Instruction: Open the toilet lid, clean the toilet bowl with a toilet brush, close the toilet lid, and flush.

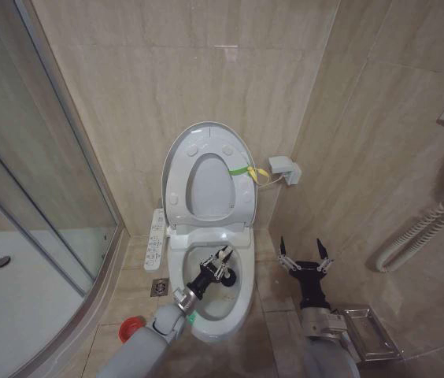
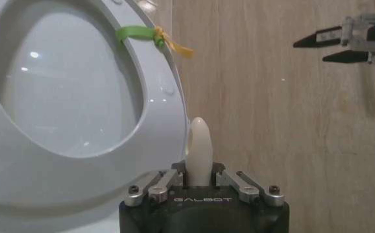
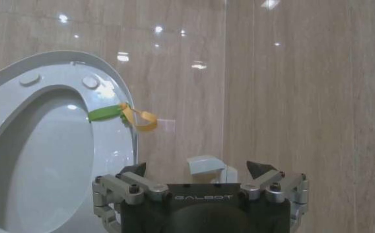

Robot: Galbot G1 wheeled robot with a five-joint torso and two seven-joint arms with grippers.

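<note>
The toilet lid (image 1: 206,135) stands raised against the wall with the seat ring up against it, and a yellow-green strap (image 1: 242,170) is tied at its edge. Below, the white toilet bowl (image 1: 242,298) lies uncovered. My left gripper (image 1: 220,264) hangs over the bowl, shut on the white stick handle of the toilet brush (image 2: 198,141), whose tip pokes out between the fingers. The dark brush head is visible in the bowl. The red holder (image 1: 131,327) sits on the floor left of the toilet. My right gripper (image 1: 305,256) is open beside the bowl's right side, holding nothing.
A glass shower enclosure (image 1: 49,173) with a white tray (image 1: 17,303) takes up the left. A control panel (image 1: 157,240) flanks the toilet, with a floor drain (image 1: 160,287) below it. A white box (image 1: 283,167) is on the wall. A metal rack (image 1: 368,331) and hose (image 1: 419,235) are at the right.
</note>
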